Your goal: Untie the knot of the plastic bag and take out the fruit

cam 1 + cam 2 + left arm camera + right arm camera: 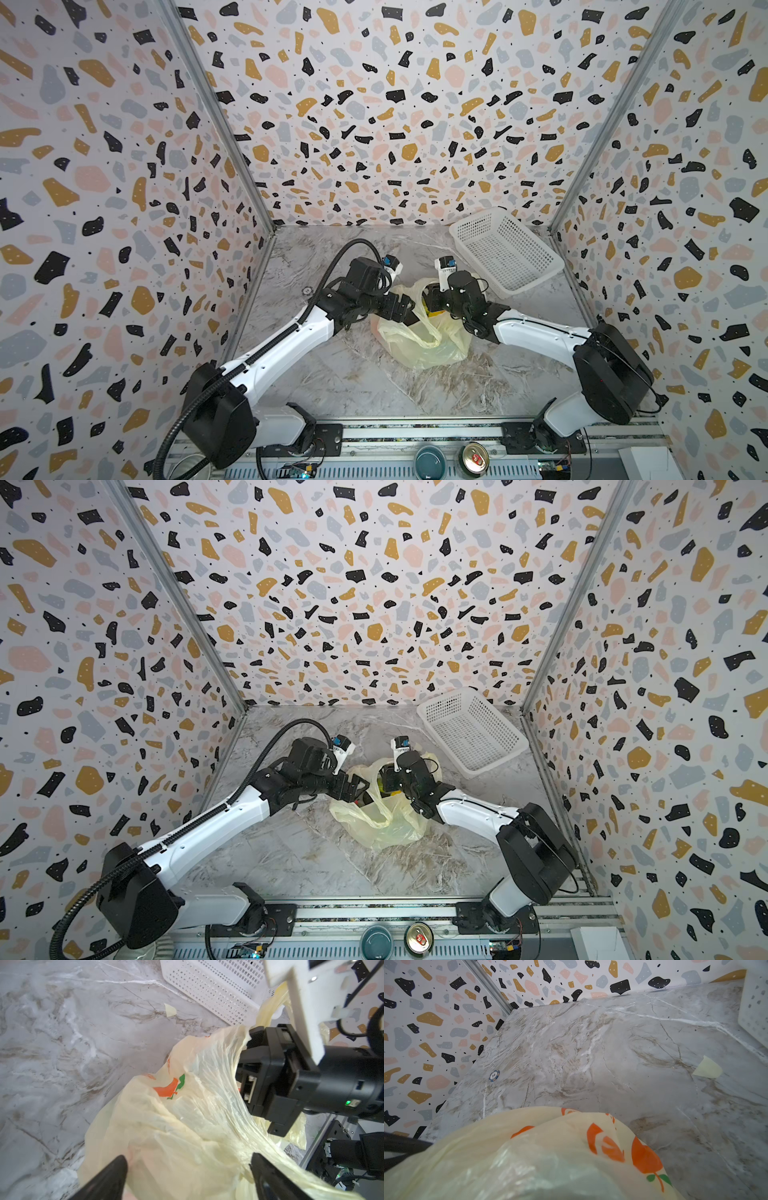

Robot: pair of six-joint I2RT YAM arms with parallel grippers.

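Straddling the plastic bag (428, 345) at mid tabletop (332, 374) with left gripper (187, 1176) spread wide, right gripper (431, 300) buried in the film, its grip impossible to tell.

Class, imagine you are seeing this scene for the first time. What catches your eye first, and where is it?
The crumpled pale-yellow plastic bag in the middle of the marble table stands out first. Both arms meet at it: the left end effector is open at its left side, and the right end effector is at its mouth. Next come the white basket at the back right and the loud terrazzo walls all around.
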